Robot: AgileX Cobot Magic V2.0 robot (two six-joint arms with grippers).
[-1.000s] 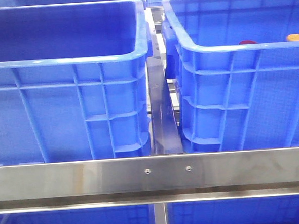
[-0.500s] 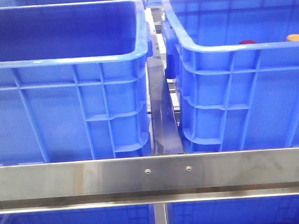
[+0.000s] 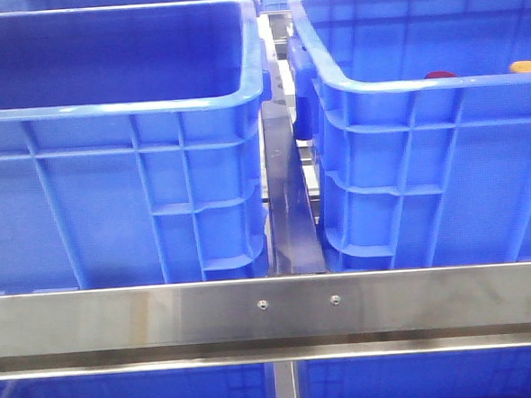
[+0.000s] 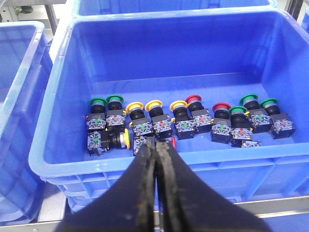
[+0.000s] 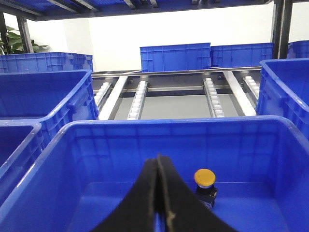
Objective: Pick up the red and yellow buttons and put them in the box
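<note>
Both hands are pressed together and empty. The left hand hangs over the supply crate of red and yellow buttons; the right hand hovers above the box, ready to receive.

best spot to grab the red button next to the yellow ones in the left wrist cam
Probably take the red button by its round cap, coming from above. It lies on its side with its black switch body toward the front, and the cap flares wider than the neck, giving a lip. A yellow button sits tight beside it, so set the fingers across the free sides. The left end effector is shut and would need to open first.
</note>
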